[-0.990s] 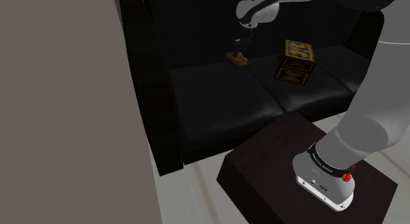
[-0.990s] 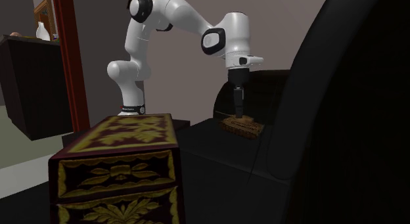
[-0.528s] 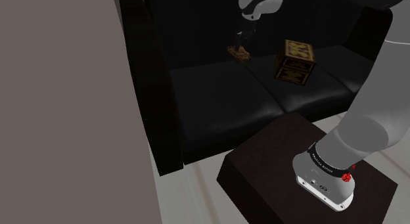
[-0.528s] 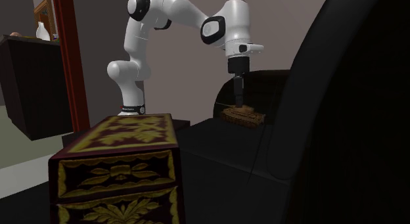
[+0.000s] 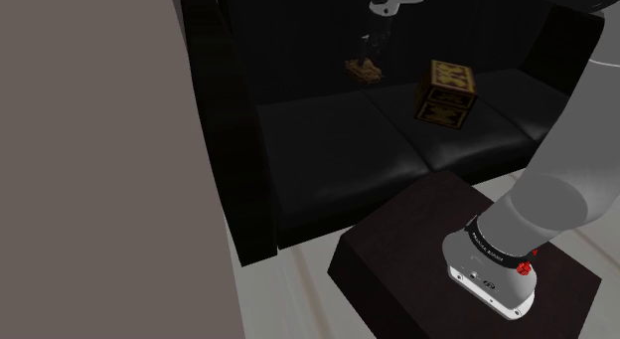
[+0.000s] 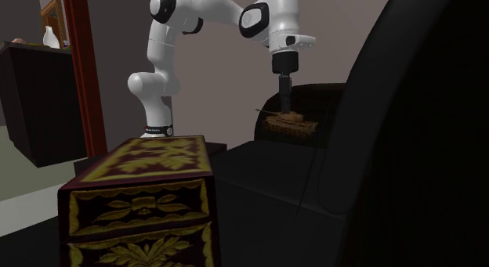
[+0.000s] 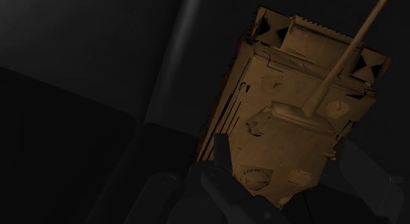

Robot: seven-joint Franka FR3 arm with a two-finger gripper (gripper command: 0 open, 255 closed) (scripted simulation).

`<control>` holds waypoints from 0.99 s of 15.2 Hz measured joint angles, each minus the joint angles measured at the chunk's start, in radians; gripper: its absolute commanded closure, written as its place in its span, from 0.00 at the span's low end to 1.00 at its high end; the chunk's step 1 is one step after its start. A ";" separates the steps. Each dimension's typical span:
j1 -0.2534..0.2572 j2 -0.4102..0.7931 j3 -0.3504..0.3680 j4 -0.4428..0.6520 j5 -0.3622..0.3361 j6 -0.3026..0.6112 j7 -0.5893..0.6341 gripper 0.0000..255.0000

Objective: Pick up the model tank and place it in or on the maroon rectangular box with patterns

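The brown model tank [image 5: 364,68] hangs in the air above the black sofa's seat, clasped by my black gripper [image 5: 370,61], which comes straight down onto it. From the second exterior view the tank [image 6: 290,122] hangs level under the gripper [image 6: 287,111], well clear of the cushion. Seen from the wrist, the tank [image 7: 296,111] sits between the two fingers [image 7: 220,150], its long barrel pointing away. The maroon box with gold patterns [image 5: 447,91] stands on the sofa seat toward the shoulder view's right of the tank, and looms close in the second exterior view [image 6: 141,199].
A black sofa [image 5: 387,148] with a tall backrest and a thick armrest [image 5: 214,118] carries the box. A dark low table [image 5: 417,248] stands in front of it under my base. A grey wall [image 5: 89,168] takes up the shoulder view's left.
The gripper has risen with the tank in it, lifting it from the sofa seat to well above the cushion. The maroon box has stayed put.
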 measured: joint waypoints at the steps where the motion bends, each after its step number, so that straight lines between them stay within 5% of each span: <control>1: -0.001 -0.001 0.000 0.013 0.000 -0.014 0.000 1.00; 15: 0.000 -0.044 -0.004 0.144 -0.010 -0.187 0.008 1.00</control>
